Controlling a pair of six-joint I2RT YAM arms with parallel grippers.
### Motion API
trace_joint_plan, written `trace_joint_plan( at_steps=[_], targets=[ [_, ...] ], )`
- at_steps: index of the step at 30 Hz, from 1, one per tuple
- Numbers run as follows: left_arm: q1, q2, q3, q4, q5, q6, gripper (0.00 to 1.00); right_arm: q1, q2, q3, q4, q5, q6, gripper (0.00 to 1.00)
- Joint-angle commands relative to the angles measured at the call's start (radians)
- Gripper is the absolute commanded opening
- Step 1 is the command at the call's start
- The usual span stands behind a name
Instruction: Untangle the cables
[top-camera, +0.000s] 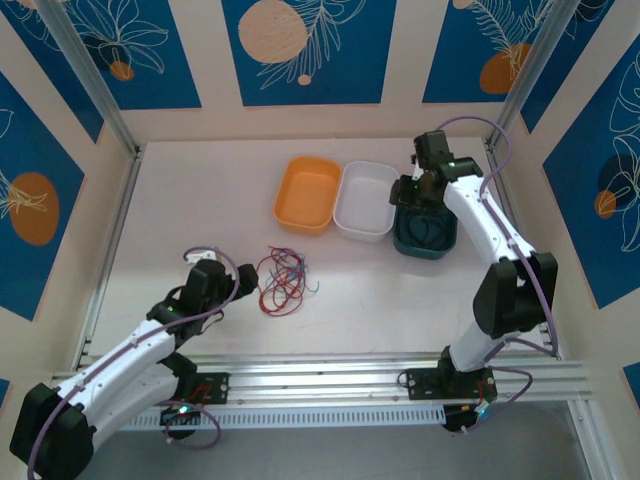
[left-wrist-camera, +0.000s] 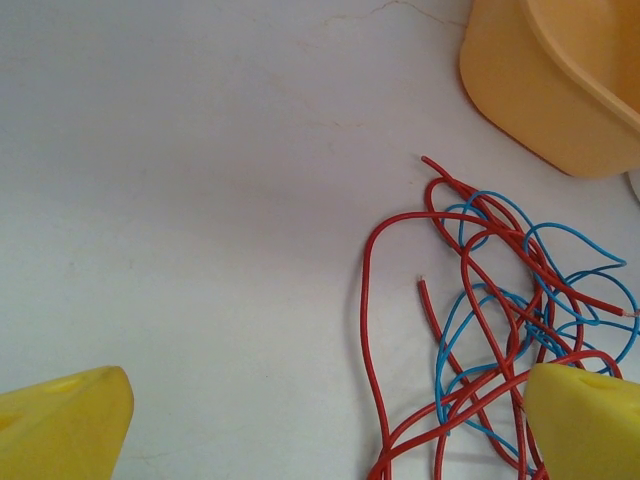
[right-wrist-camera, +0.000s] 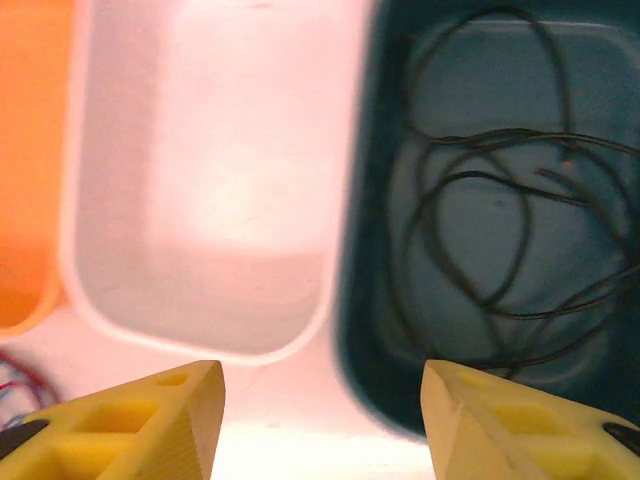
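Red-and-blue cables (left-wrist-camera: 490, 290), lower loops behind a fingertip (left-wrist-camera: 585, 420) of left tool (left-wrist-camera: 328, 405)

Robot lab test cell: white table (top-camera: 200, 200), aluminium mounting rail (top-camera: 330, 378), blue leaf-patterned wall panels (top-camera: 310, 70).

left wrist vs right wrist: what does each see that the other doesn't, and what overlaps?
Left wrist, not right: most of the red and blue wire tangle spread on the table, with a loose red end. Right wrist, not left: the white bin and the dark teal bin, with a black wire coiled inside it. Both: the orange bin at a frame edge; right wrist also catches a sliver of the tangle at lower left.
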Motion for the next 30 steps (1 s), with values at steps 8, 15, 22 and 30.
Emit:
trace_joint_plan(
  at_steps=[8,15,22,30],
  targets=[
    [0.0,0.129,0.039,0.037,0.058,-0.036,1.0,0.346,-0.047,-0.126,0.17,-0.128,0.162,0.54],
    [0.0,0.25,0.085,0.051,0.132,-0.031,1.0,0.458,0.057,-0.17,0.244,-0.182,0.241,0.52],
    [0.001,0.304,0.089,0.092,0.169,-0.031,1.0,0.477,0.17,-0.135,0.235,-0.218,0.265,0.46],
    [-0.001,0.299,0.085,0.092,0.161,-0.032,1.0,0.514,0.258,-0.078,0.224,-0.247,0.285,0.38]
  ],
)
